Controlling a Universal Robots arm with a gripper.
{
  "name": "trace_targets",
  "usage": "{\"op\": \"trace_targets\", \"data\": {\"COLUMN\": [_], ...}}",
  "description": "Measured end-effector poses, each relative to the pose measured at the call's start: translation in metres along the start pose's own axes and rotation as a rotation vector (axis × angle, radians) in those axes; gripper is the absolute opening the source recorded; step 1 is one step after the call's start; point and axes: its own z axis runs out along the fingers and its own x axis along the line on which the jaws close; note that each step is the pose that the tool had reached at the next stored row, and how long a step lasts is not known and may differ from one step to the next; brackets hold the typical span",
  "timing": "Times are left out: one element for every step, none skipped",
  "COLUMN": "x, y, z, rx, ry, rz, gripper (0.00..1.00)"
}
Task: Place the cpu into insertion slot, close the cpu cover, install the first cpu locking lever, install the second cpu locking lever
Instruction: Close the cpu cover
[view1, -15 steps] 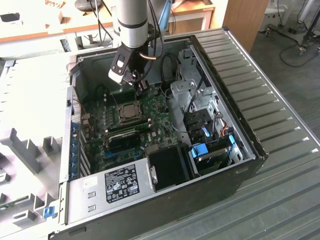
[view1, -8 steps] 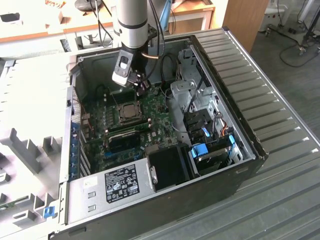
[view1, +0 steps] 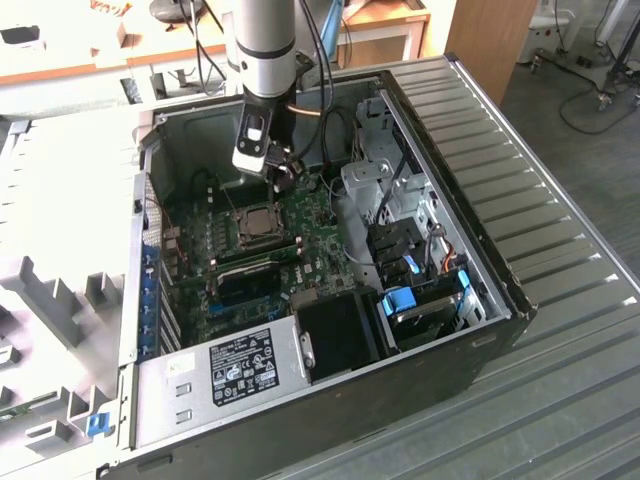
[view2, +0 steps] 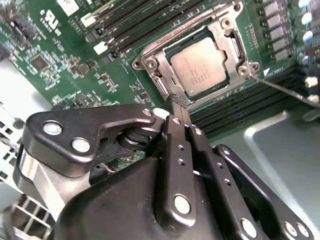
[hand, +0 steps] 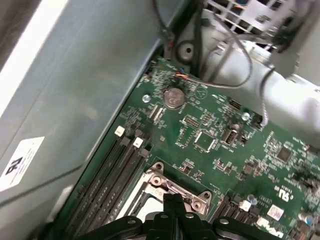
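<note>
Closed on nothing, the hand (view2: 178, 102) hovers at the edge of the cpu cover (view2: 151, 64), which lies flat around the cpu (view2: 200, 65) on the motherboard (view2: 70, 80).

The chip (view2: 200, 65) is showing a dull silver-grey metal top, smooth and unpolished. The cover (view2: 152, 67) framing it is gleaming as bare stamped metal. The circuit board (view2: 60, 80) is looking glossy green, as if lacquered. The gripper (view2: 178, 102) is wearing a satin black finish with bright metal screw heads. In the exterior view, at seven o'clock from the chip, a power supply (view1: 160, 405) is presenting flat grey sheet metal.
</note>
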Motion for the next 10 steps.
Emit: {"op": "trace_targets", "data": {"x": [0.0000, 0.0000, 0.0000, 0.0000, 0.0000, 0.0000, 0.0000, 0.0000, 0.0000, 0.0000], "y": [0.0000, 0.0000, -0.0001, -0.0001, -0.0001, -0.0001, -0.0001, -0.0001, -0.0001, -0.0001], "z": [0.0001, 0.0002, 0.0003, 0.0003, 0.0004, 0.0005, 0.0006, 0.0007, 0.0008, 0.0009], "rx": [0.0007, 0.0015, 0.0024, 0.0032, 0.0040, 0.0048, 0.0056, 0.0063, 0.0071, 0.0078], "ry": [0.0003, 0.0005, 0.0007, 0.0009, 0.0012, 0.0014, 0.0016, 0.0019, 0.0022, 0.0025], "rz": [-0.018, -0.036, -0.055, -0.073, -0.091, -0.109, -0.127, -0.145, -0.164, -0.182], "gripper": [0.11, 0.11, 0.11, 0.11, 0.11, 0.11, 0.11, 0.11, 0.11, 0.11]}}
